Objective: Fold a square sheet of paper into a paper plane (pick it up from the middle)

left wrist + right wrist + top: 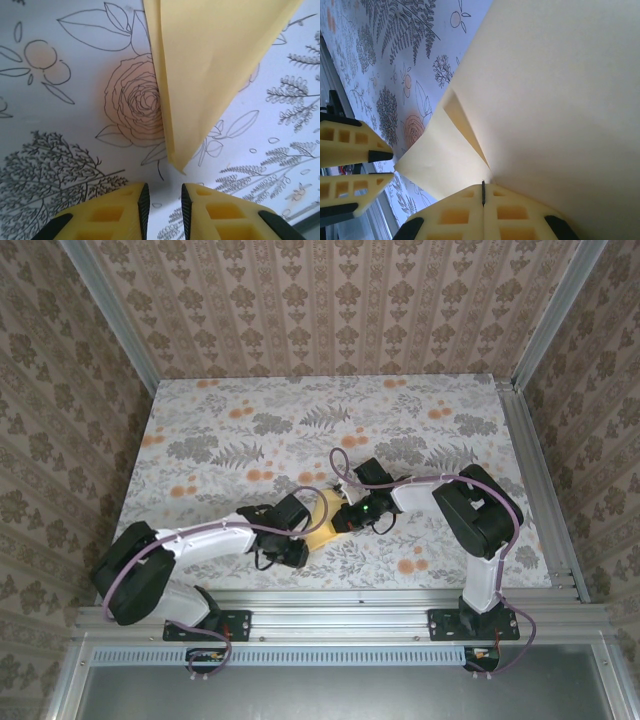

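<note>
The square sheet of paper (322, 521), pale yellow, is folded into layers with a crease and a pointed tip. Whether it has the full paper plane shape I cannot tell. My right gripper (483, 187) is shut on the paper (560, 90) where the folded layers meet, and holds it above the cloth. In the left wrist view the paper (210, 60) hangs with its tip just ahead of my left gripper (165, 197). That gripper is open by a narrow gap with nothing between the fingers. From above, the left gripper (296, 536) and right gripper (344, 519) face each other across the paper.
A floral cloth (250, 440) covers the table, with a rose print (135, 105) under the paper's tip. Aluminium rails (540, 490) run along the sides and the near edge. My left gripper (390, 165) sits at the left of the right wrist view.
</note>
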Tool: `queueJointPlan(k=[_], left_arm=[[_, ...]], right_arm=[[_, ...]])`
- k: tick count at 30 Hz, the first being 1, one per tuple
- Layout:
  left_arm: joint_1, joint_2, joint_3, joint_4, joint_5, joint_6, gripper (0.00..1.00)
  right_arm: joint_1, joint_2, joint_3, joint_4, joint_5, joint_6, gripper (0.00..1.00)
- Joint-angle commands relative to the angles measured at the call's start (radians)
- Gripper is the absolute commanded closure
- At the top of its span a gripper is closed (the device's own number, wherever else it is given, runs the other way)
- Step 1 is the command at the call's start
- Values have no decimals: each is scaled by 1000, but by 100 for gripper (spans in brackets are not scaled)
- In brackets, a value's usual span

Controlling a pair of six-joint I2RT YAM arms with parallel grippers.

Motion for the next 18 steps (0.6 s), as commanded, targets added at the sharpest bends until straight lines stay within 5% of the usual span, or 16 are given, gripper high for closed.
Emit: queueJointPlan(k=[1,6,18], left_arm=[[33,-88,40,-33,38,0,71],[104,-130,42,53,146,-18,71],[100,68,21,195,220,4,74]], right_arm=[[-11,50,-23,-98,90,-22,94],[-11,43,-24,-101,85,-24,94],[-11,44,-7,-110,76,-26,94]])
